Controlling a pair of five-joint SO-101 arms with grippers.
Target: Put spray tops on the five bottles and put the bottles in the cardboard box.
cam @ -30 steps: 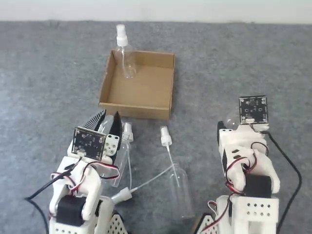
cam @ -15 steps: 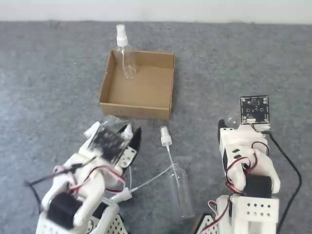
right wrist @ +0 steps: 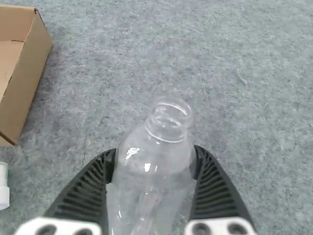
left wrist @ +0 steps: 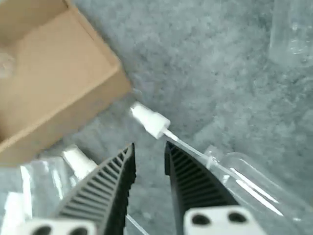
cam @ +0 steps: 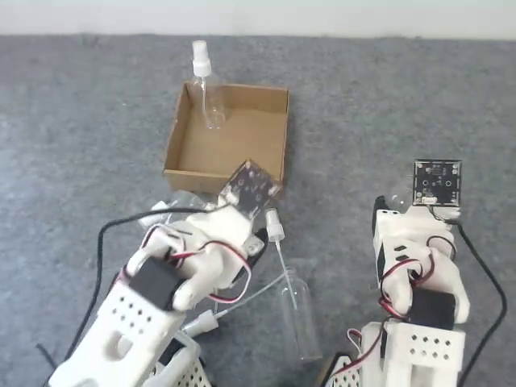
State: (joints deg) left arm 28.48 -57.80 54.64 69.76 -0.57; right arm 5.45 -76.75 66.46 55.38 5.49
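Everything sits on a grey carpet (cam: 403, 97), with a strip of white wall (cam: 339, 16) along the far edge. The cardboard box (cam: 193, 177) has one capped bottle (cam: 208, 97) leaning in its far corner. Your right claw (right wrist: 154, 155) is clamped around an open-necked bottle (right wrist: 155, 142). Your left claw (left wrist: 149, 152) is parted a little with nothing in it, right by a loose spray top (left wrist: 149, 120) whose tube reaches the neck of a third bottle (cam: 297, 314) lying on the carpet. Compared with a second ago, your left arm has swung from the box's left front corner over toward that spray top. Your right arm has drifted slightly right.
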